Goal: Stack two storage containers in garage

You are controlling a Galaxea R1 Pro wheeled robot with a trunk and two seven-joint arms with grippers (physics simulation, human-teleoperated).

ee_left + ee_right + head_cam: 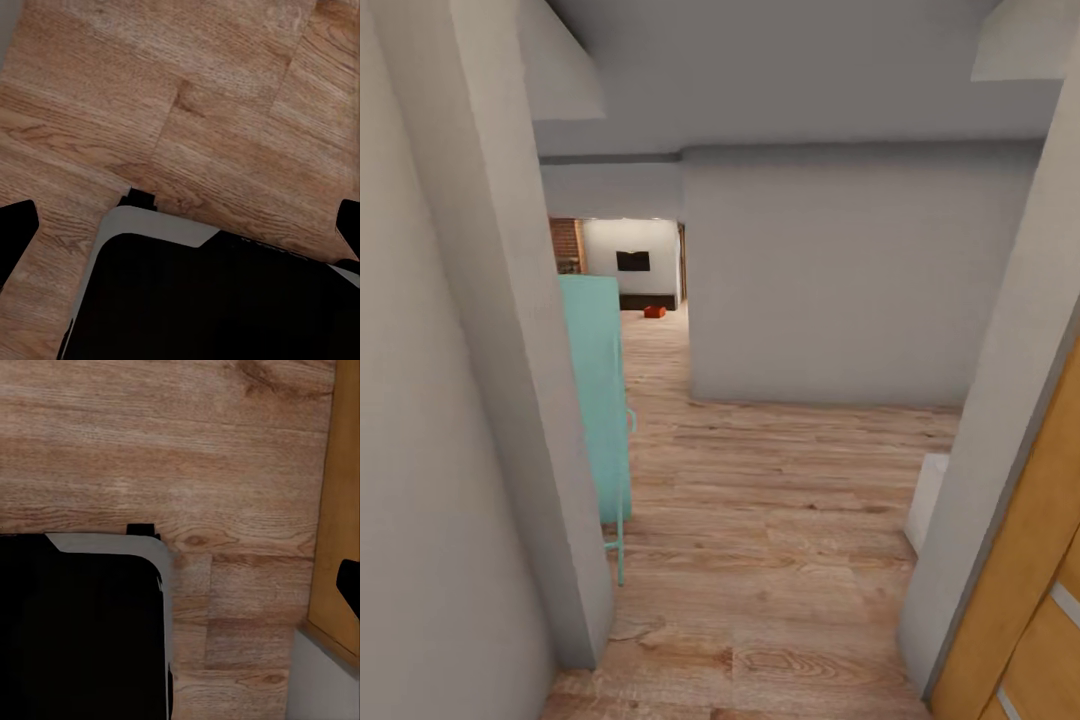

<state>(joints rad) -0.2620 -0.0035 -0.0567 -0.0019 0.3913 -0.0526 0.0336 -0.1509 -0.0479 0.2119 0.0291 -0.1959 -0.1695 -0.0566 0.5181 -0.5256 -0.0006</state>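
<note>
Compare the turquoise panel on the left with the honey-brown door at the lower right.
The turquoise panel is plain and smooth; the honey-brown door shows wood grain with pale inset strips. The turquoise panel stands farther off, down the hall by the left wall; the honey-brown door sits right at the view's near edge, mostly cut off. Both stand upright over the wood-plank floor.

Pale wood-plank hallway (760,520), grey walls (840,280)

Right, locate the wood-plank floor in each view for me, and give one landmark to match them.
Head view: the wood-plank floor runs from the bottom edge up the hallway.
Left wrist view: the wood-plank floor spreads beyond the robot's black base.
Right wrist view: the wood-plank floor lies between the black base and the wooden door.
Shared landmark: the wooden door, also at the head view's lower right.
</note>
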